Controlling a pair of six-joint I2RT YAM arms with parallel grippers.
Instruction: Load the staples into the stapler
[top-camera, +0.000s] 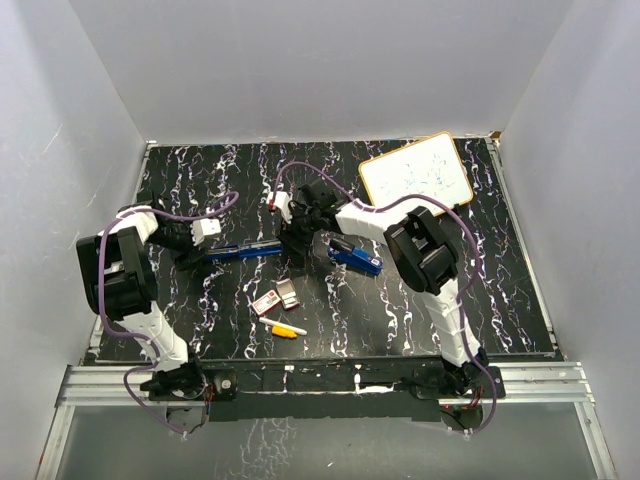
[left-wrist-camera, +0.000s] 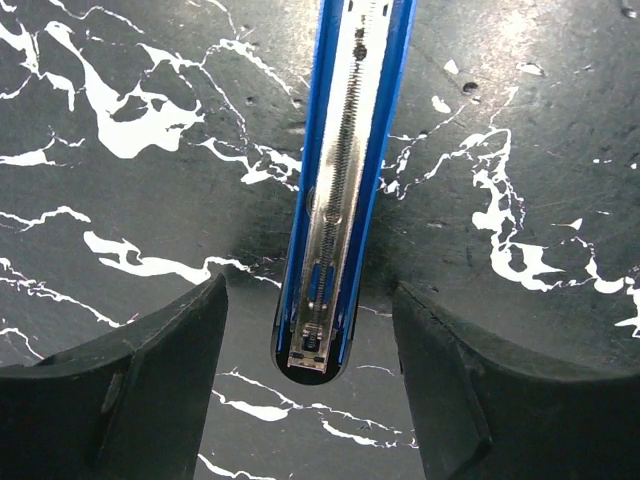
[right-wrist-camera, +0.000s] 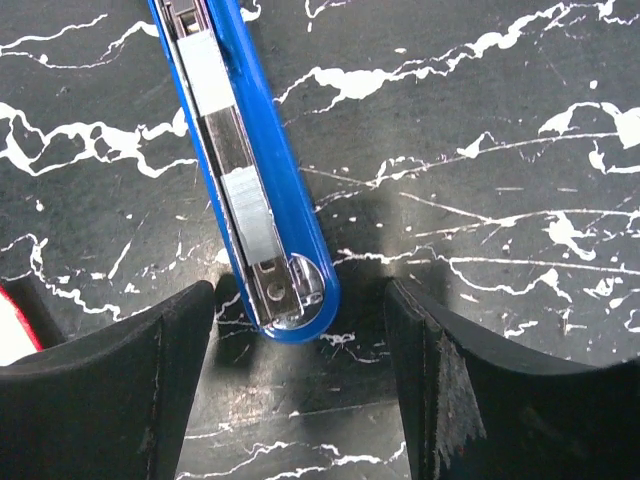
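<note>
On the table (top-camera: 430, 300) the stapler (top-camera: 245, 252) lies opened flat, mid-frame. The left gripper (left-wrist-camera: 308, 292) is spread wide around its spring arm's tip, and the right gripper (right-wrist-camera: 300, 290) is released too, straddling the magazine end. The box (top-camera: 267, 302) sits just below centre, and the staples (right-wrist-camera: 246, 212), short grey strips, lie in the magazine channel.

- Black marble-patterned table top with white veins (top-camera: 430, 300) carries everything.
- Long blue plastic stapler arm (top-camera: 245, 251) (left-wrist-camera: 345, 200) lies flat near the centre, its metal channel facing up.
- Shorter, thicker blue stapler piece (top-camera: 356, 258) lies to its right (any join between the two is hidden).
- Tiny red-and-white cardboard box (top-camera: 266, 301) sits nearer the front, just beside a small grey-filled tray (top-camera: 287, 293).
- Yellow-and-white marker (top-camera: 283, 327) lies just in front of them.
- White wood-framed board (top-camera: 415, 172) lies at the far right.
</note>
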